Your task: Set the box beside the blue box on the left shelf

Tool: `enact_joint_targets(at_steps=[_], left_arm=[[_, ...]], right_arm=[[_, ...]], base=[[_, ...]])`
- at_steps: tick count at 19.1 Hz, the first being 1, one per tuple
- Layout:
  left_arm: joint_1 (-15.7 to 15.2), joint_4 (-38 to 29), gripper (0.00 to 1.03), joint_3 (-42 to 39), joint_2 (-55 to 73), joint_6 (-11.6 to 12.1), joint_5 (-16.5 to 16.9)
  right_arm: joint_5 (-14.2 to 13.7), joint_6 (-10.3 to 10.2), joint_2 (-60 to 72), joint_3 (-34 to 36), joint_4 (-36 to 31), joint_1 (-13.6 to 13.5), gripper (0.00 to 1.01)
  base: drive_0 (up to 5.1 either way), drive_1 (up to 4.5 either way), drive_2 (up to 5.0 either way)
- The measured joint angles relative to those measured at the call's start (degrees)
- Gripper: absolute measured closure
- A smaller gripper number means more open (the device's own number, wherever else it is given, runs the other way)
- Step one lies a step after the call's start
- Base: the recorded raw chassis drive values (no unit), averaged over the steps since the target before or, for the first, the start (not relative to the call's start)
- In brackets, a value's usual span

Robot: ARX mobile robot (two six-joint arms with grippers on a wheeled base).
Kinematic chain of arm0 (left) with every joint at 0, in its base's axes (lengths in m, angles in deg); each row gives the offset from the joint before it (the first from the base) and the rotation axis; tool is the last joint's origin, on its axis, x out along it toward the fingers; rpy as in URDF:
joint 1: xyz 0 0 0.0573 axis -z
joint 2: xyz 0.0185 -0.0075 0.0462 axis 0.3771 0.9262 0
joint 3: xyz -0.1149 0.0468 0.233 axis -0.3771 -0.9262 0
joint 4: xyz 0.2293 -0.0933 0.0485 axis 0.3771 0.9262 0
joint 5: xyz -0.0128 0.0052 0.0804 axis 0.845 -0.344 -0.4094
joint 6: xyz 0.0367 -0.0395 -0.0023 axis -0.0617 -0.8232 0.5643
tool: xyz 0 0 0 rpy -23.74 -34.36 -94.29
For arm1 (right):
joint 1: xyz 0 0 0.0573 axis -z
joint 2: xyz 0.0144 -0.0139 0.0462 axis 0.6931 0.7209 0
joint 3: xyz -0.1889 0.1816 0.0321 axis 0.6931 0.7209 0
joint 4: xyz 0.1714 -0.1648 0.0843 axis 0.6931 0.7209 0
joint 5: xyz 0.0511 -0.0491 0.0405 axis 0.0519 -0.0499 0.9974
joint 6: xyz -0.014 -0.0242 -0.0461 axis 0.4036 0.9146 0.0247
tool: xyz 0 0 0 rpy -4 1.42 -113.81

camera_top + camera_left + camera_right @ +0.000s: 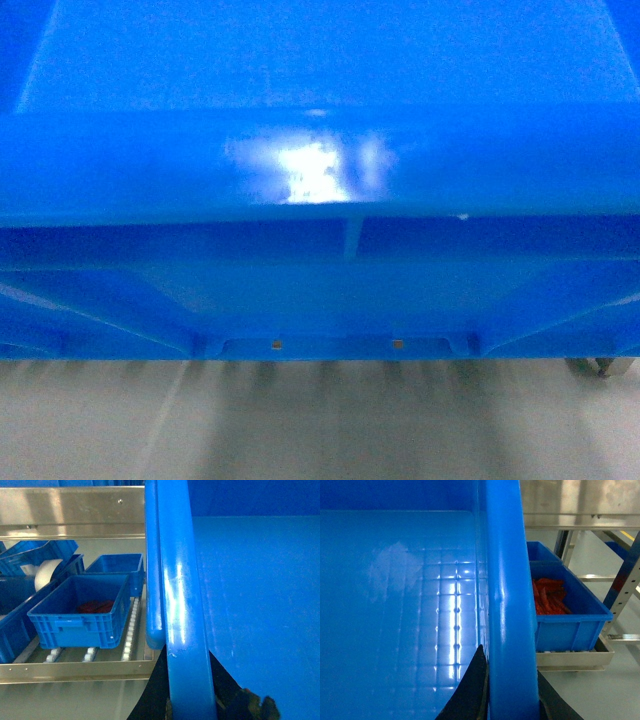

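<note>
The big blue crate [320,180] is carried between both arms, its rim clamped on each side: the left hand [190,695] grasps the left rim from below, one dark finger on either side of it, and the right hand [512,700] grips the right rim the same way.

To do this step well, keep the crate level and both hands moving together — any skew will twist the rim in the grip. Beyond and to the outside of the left hand lies the roller-track shelf [127,630], with a smaller blue bin [80,612] already on it; the open lane beside that bin looks like the target, so line up squarely before pushing in.

The head view is almost wholly filled by the crate wall — the shelf is hidden there. Both hands' fingers are cut off at the base by the frame edge.
</note>
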Motion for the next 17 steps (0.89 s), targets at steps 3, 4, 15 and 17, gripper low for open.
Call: enact_joint_targets(at_steps=[3,4,15,17], left_arm=[[0.0,-0.07,0.96,0.0,0.0,-0.02,-0.02],[0.0,-0.04,0.96,0.0,0.0,-0.02,0.0],[0.0,-0.07,0.96,0.0,0.0,0.0,-0.02],[-0.02,0.28,0.96,0.0,0.0,-0.02,0.0]], right_arm=[[0.0,-0.02,-0.02,0.0,0.0,0.0,0.92],[0.0,-0.02,0.0,0.0,0.0,0.0,0.92],[0.02,0.0,-0.02,0.0,0.0,0.0,0.92],[0.02,-0.02,0.0,0.0,0.31,0.0,0.92]], base=[[0.0,0.0,0.0],[0.0,0.0,0.0],[0.0,0.0,0.0],[0.0,0.0,0.0]])
